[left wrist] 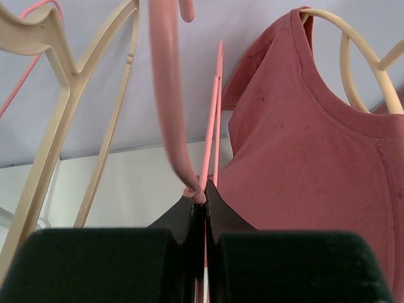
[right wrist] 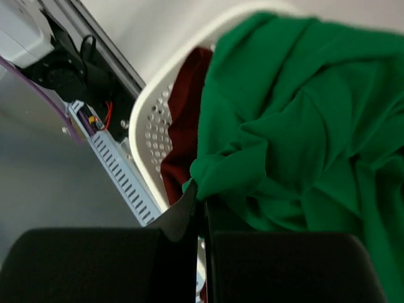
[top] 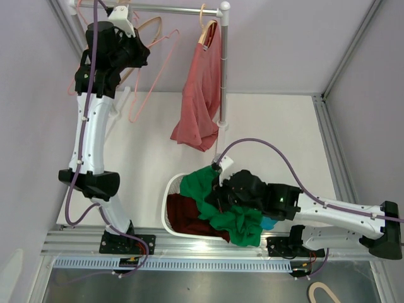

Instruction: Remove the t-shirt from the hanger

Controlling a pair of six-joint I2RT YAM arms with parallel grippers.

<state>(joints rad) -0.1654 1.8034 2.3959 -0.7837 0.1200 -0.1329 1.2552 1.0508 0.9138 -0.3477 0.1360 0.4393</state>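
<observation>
A red t-shirt (top: pixel 199 95) hangs on a cream hanger (top: pixel 205 28) from the rail; in the left wrist view the shirt (left wrist: pixel 303 158) and its hanger (left wrist: pixel 353 57) are at the right. My left gripper (top: pixel 142 53) is up at the rail, shut on the wire of a bare pink hanger (left wrist: pixel 167 95), with the jaws (left wrist: pixel 201 192) pinched on it. My right gripper (top: pixel 218 199) is low over the laundry basket (top: pixel 167 208), shut (right wrist: pixel 203 201) at a fold of a green t-shirt (right wrist: pixel 303 126) that lies in the basket.
The rail (top: pixel 170 9) and its upright pole (top: pixel 224 63) stand at the back. Another bare cream hanger (left wrist: pixel 63 107) hangs beside the pink one. The basket (right wrist: pixel 148 120) also holds a dark red garment (top: pixel 183 214) and a bit of blue cloth (top: pixel 268 223).
</observation>
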